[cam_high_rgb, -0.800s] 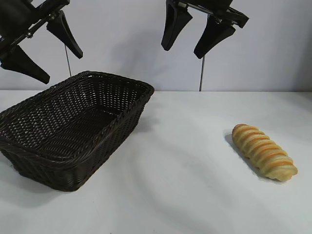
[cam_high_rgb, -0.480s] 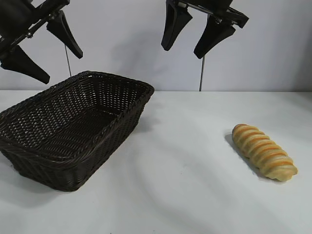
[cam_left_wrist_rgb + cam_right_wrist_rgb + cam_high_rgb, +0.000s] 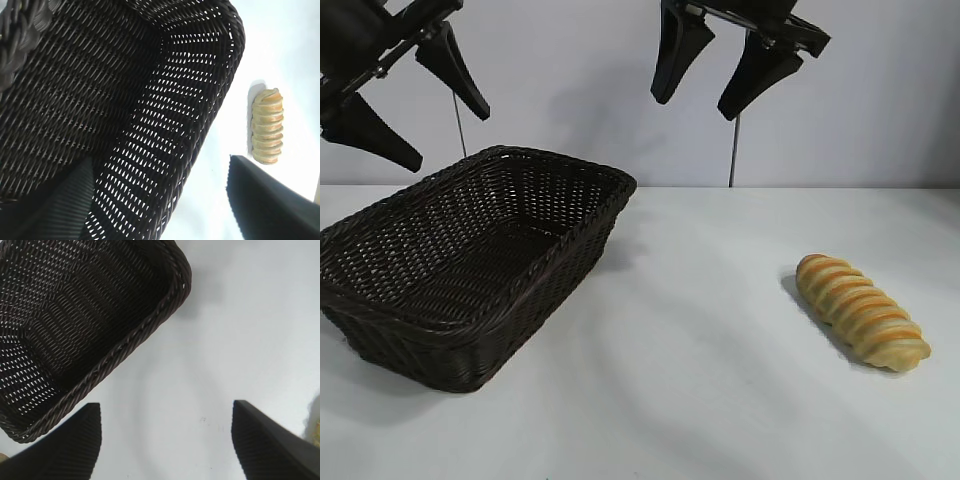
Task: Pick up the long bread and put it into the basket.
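The long bread (image 3: pixel 862 311), golden-yellow with orange-brown spiral stripes, lies on the white table at the right; it also shows in the left wrist view (image 3: pixel 267 126). The basket (image 3: pixel 470 262), dark brown woven wicker with a braided rim, stands at the left and is empty; it also shows in the left wrist view (image 3: pixel 125 100) and the right wrist view (image 3: pixel 75 310). My left gripper (image 3: pixel 447 135) hangs open and empty high above the basket's far left. My right gripper (image 3: pixel 692 110) hangs open and empty high over the table's back middle, well above and left of the bread.
The white table (image 3: pixel 700 380) lies bare between basket and bread. A plain pale wall stands behind. A thin vertical rod (image 3: pixel 732 150) rises at the back behind the right gripper.
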